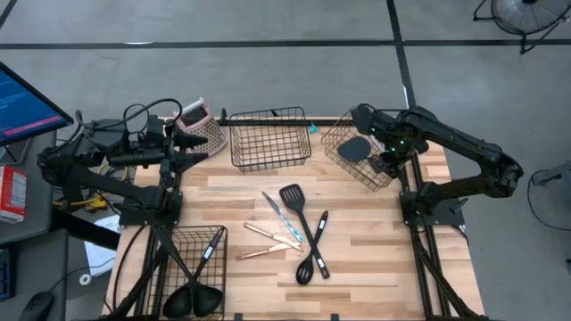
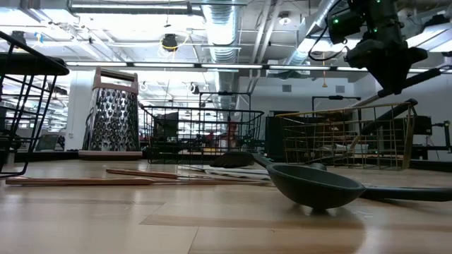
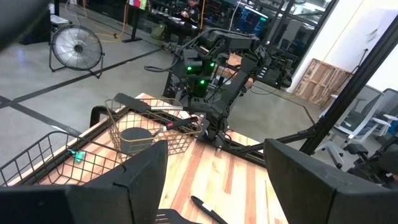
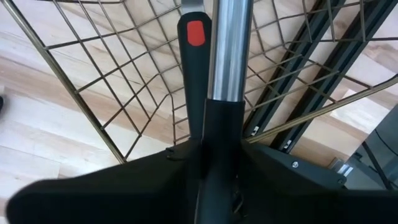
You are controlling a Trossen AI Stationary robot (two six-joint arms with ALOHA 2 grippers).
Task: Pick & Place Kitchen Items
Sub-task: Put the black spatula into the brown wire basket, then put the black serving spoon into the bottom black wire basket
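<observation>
My right gripper (image 1: 385, 159) hangs over the copper wire basket (image 1: 361, 159) at the far right, shut on a utensil with a silver shaft (image 4: 229, 43). A black spatula head (image 1: 354, 149) lies in that basket, beside a black handle with a red spot (image 4: 195, 34). On the table's middle lie a black slotted turner (image 1: 298, 207), a black spoon (image 1: 312, 254), two copper pieces (image 1: 268, 242) and a silver-teal piece (image 1: 276, 209). My left gripper (image 3: 214, 186) stands open at the far left, holding nothing. My right gripper pinches the black grip of the utensil's handle (image 4: 219, 124) between its two fingers, coming from above and pointing down. The utensil sits tilted, its handle (image 2: 413, 79) slanting down into the copper basket. The fingers hide the exact place of contact.
A black wire basket (image 1: 270, 138) stands at the far middle, and a metal grater (image 1: 198, 120) at the far left. A second black basket (image 1: 196, 254) at the near left holds ladles (image 1: 192, 299). A spoon bowl (image 2: 314, 187) lies close to the low camera.
</observation>
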